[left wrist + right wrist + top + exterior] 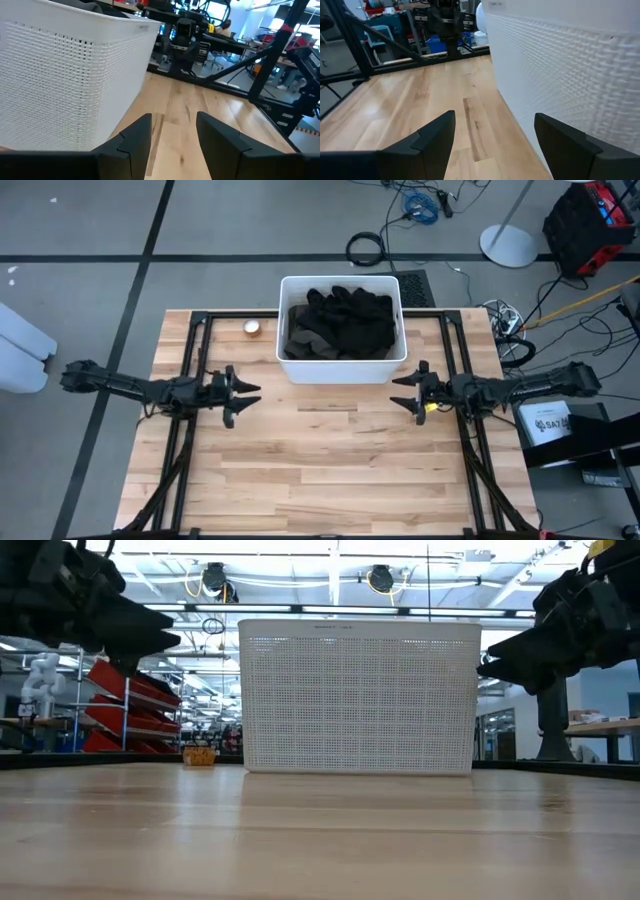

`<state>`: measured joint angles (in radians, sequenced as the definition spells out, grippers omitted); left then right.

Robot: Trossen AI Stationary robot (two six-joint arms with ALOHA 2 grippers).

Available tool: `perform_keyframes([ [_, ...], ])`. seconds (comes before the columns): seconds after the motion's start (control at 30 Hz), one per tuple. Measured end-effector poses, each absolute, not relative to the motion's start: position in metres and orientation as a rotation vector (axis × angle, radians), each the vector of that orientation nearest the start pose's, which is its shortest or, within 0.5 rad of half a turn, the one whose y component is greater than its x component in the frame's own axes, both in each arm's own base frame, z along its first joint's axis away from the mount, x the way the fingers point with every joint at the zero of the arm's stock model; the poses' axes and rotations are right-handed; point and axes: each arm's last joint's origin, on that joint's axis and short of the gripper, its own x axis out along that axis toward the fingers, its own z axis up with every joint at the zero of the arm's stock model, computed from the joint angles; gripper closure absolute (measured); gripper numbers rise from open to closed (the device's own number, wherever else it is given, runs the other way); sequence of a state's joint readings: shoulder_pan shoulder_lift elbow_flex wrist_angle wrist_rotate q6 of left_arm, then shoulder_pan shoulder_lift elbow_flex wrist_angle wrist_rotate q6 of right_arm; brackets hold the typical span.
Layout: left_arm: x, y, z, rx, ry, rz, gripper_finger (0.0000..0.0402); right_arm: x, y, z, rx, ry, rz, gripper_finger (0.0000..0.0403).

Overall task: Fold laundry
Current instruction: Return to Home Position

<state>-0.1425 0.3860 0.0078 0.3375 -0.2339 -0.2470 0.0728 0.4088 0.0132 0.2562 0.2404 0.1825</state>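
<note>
The laundry [340,322], a heap of black cloth, lies inside the white plastic bin [293,286] at the table's far middle. In the low view only the bin's mesh wall [358,698] shows, and the cloth is hidden behind it. My left gripper [252,393] hangs open above the bare wood, left of the bin's near corner, pointing level toward the table's right. My right gripper [399,392] hangs open on the other side, pointing level toward the table's left. Both have nothing between their fingers [134,139] [431,136].
A small round tan object [252,328] sits on the table left of the bin [199,756]. Bare wooden tabletop [330,460] spreads between and in front of both grippers. Black frame rails [190,360] run along the table's sides. Cables and equipment lie on the floor beyond.
</note>
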Motion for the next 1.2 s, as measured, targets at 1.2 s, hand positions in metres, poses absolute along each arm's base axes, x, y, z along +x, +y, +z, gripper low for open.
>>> perform_keyframes([
  [1.2, 0.109, -0.002, 0.153, -0.203, 0.113, 0.341, 0.0237, 0.117, -0.005, 0.134, 0.100, 0.369, -0.064, 0.0142],
])
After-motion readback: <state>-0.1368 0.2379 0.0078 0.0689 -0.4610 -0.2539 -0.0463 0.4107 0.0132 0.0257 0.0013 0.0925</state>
